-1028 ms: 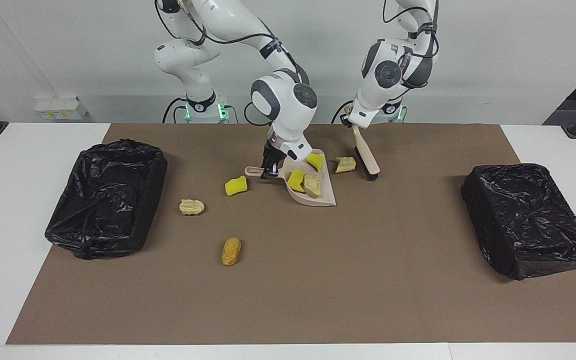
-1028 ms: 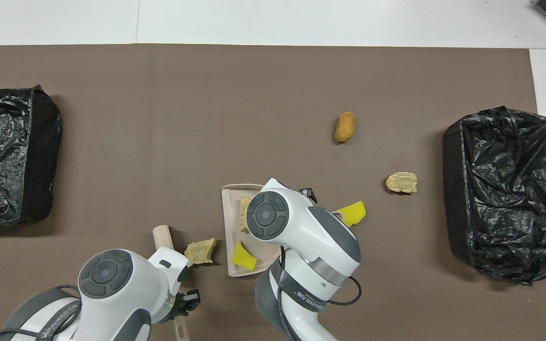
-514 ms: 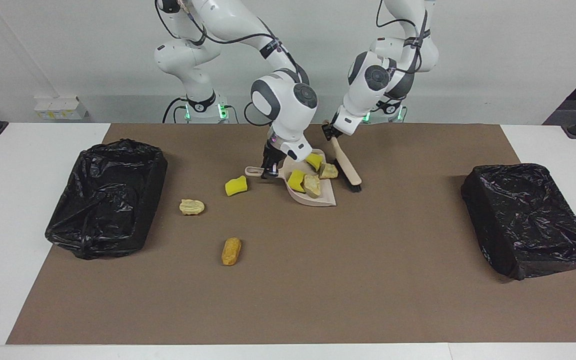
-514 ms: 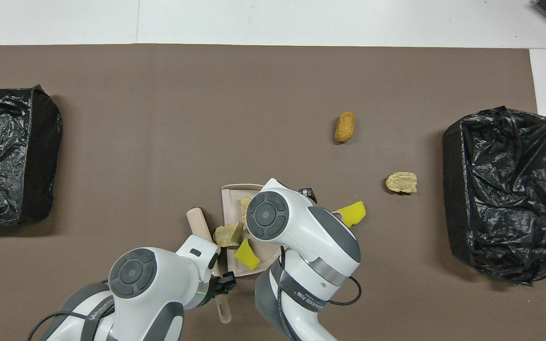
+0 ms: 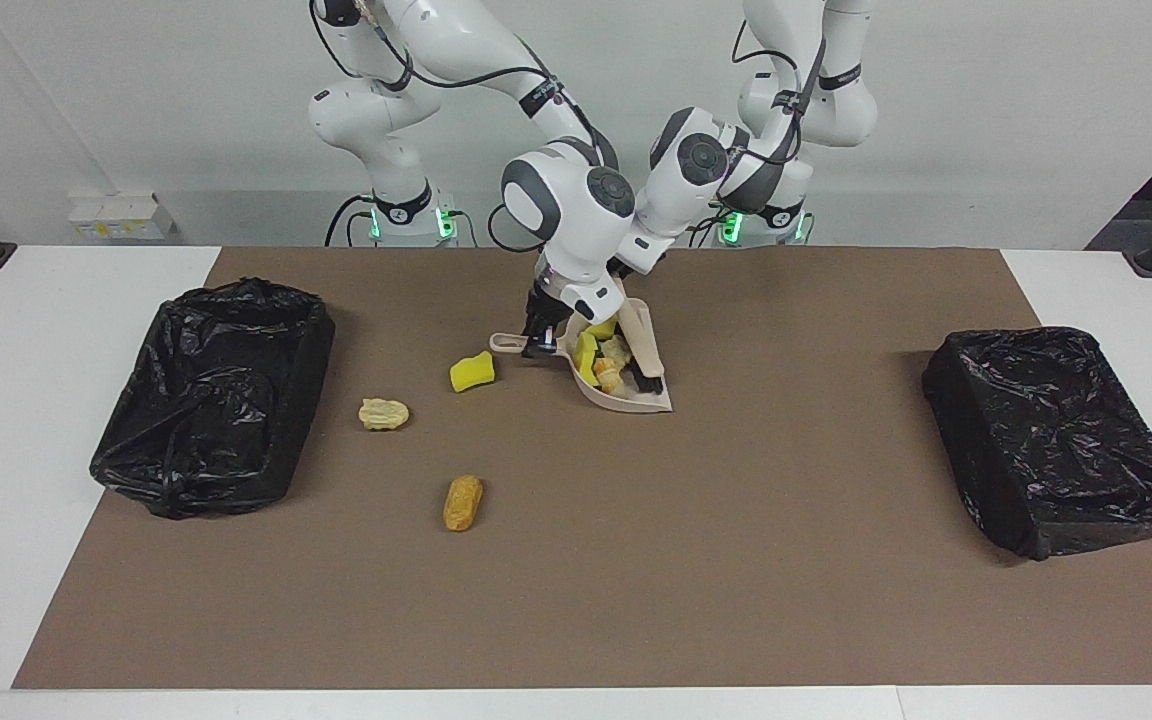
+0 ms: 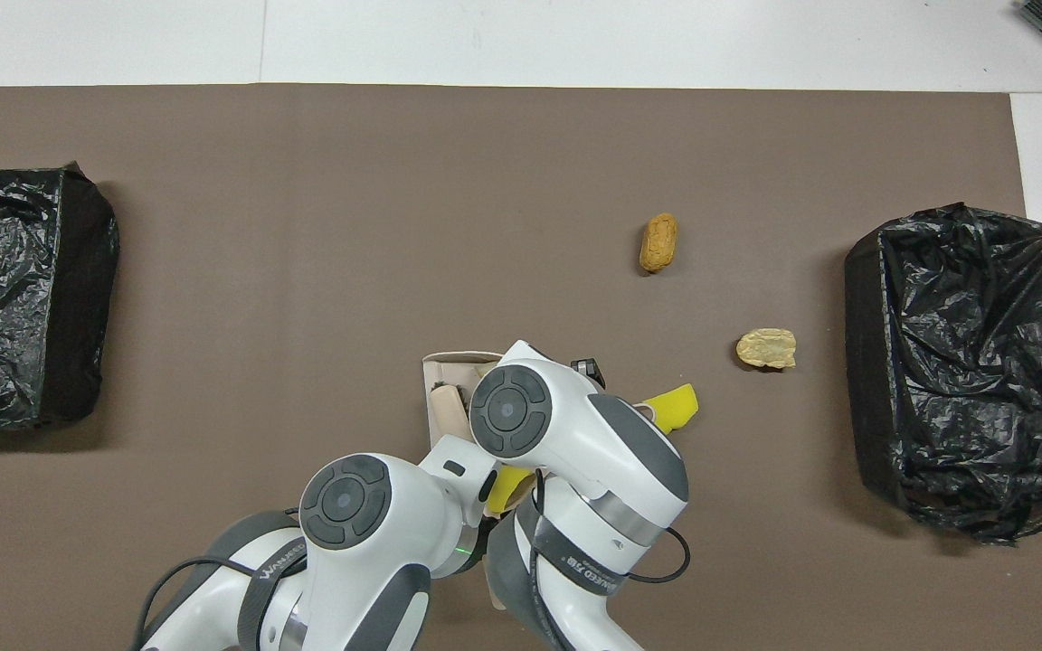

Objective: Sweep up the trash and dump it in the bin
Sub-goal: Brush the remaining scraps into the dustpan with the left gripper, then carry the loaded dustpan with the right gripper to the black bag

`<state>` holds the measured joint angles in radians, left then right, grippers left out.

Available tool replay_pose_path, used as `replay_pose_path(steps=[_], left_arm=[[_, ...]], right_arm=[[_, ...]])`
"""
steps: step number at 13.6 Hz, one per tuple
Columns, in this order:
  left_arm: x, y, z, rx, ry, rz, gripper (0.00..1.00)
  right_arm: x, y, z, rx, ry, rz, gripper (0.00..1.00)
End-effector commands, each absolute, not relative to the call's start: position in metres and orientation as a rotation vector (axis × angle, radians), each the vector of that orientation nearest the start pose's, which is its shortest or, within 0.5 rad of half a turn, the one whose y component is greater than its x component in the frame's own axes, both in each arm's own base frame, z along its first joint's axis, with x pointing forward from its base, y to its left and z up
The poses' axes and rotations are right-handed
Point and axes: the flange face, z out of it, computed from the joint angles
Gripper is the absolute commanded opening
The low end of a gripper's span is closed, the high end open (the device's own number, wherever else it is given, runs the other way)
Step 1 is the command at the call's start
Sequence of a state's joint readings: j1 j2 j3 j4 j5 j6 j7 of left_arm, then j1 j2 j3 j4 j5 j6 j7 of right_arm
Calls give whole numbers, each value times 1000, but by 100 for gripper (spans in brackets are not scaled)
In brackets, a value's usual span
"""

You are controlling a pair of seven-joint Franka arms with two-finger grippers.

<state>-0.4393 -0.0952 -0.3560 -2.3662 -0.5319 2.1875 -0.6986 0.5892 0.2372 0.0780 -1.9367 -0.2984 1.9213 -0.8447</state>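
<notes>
Near the robots' edge of the brown mat point(image 5: 636, 560): dustpan point(image 5: 636, 400), handle clamped in the right gripper point(image 5: 536, 340). Brush point(image 5: 644, 345), clamped in the left gripper point(image 5: 626, 268), lies inside the dustpan against a heap of scraps point(image 5: 601, 358). Yellow chunk point(image 5: 472, 371) just beside the dustpan's handle; two tan pieces point(image 5: 383, 413) point(image 5: 463, 502) farther out on open mat. Black bins point(image 5: 211, 395) point(image 5: 1056, 435) at both ends, well apart from the dustpan.

Brown mat point(image 5: 636, 560) on white table point(image 5: 6, 480), wall socket box point(image 5: 121, 215)
</notes>
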Motion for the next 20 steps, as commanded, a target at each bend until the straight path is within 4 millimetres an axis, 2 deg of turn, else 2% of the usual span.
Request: replay_pose_path(steps=[1, 7, 11, 13, 14, 16, 17, 18, 20], left_arm=[[325, -349, 374, -3287, -391, 599, 0], [331, -303, 418, -3214, -376, 577, 0], [336, -297, 437, -3180, -318, 550, 0], [330, -290, 442, -3150, -279, 571, 0], [326, -290, 445, -3150, -264, 565, 0], [322, -292, 445, -3158, -256, 541, 0], [317, -296, 439, -3150, -236, 545, 0], [301, -308, 425, -3129, -186, 532, 0], [270, -333, 403, -3118, -106, 434, 0]], right_arm=[[463, 333, 344, 1948, 2137, -438, 0], [464, 331, 346, 1956, 2127, -438, 0], [472, 318, 364, 1977, 2114, -396, 0], [475, 308, 385, 1998, 2093, -358, 0], [478, 299, 402, 2015, 2076, -327, 0], [488, 267, 432, 2081, 2029, -288, 0], [490, 260, 446, 2098, 2015, -252, 0], [492, 256, 458, 2101, 2008, -224, 0], [508, 234, 482, 2112, 1993, -192, 0]])
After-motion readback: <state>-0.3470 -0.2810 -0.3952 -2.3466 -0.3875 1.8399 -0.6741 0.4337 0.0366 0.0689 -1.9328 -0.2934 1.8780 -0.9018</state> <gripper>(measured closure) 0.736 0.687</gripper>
